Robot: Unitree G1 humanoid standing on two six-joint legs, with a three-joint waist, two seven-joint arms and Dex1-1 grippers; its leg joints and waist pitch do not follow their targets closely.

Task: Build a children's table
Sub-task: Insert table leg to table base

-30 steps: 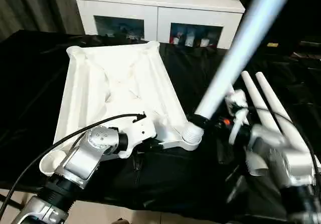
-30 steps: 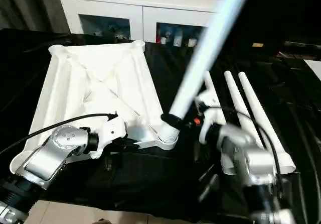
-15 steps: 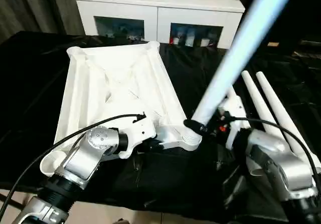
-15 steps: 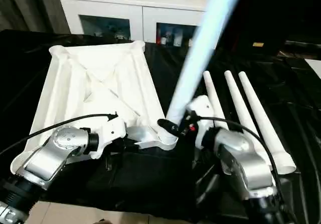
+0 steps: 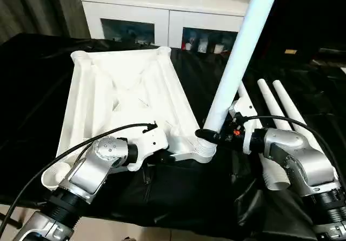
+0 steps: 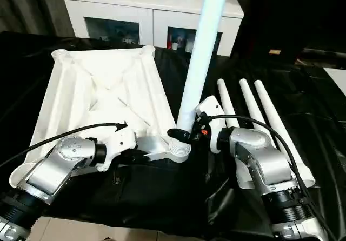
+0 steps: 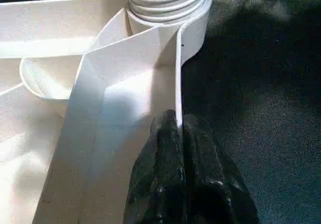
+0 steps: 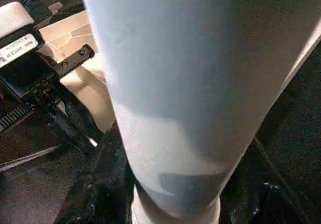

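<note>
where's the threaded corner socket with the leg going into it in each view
Left eye view: the white ribbed corner socket sits low, right of centre, at the tabletop's near right corner.
Right eye view: it lies near the middle, low.
Left wrist view: at the top edge, centre.
Right wrist view: too hidden behind the leg to tell.
Shared landmark: the long white tube leg rising from it.

Two forearms, silver-grey metal housings with rounded joint casings. Left arm (image 5: 100, 162): disc-shaped silver joint cap with small screws, white wrist bracket, one black cable looped from the wrist back along the forearm, black ribbed collar nearer the elbow. Left gripper (image 7: 179, 128): glossy black fingers. Right arm (image 5: 294, 157): matching silver shell, white wrist piece carrying a small orange-red mark, black cable arched over the top, black collar below.
</note>
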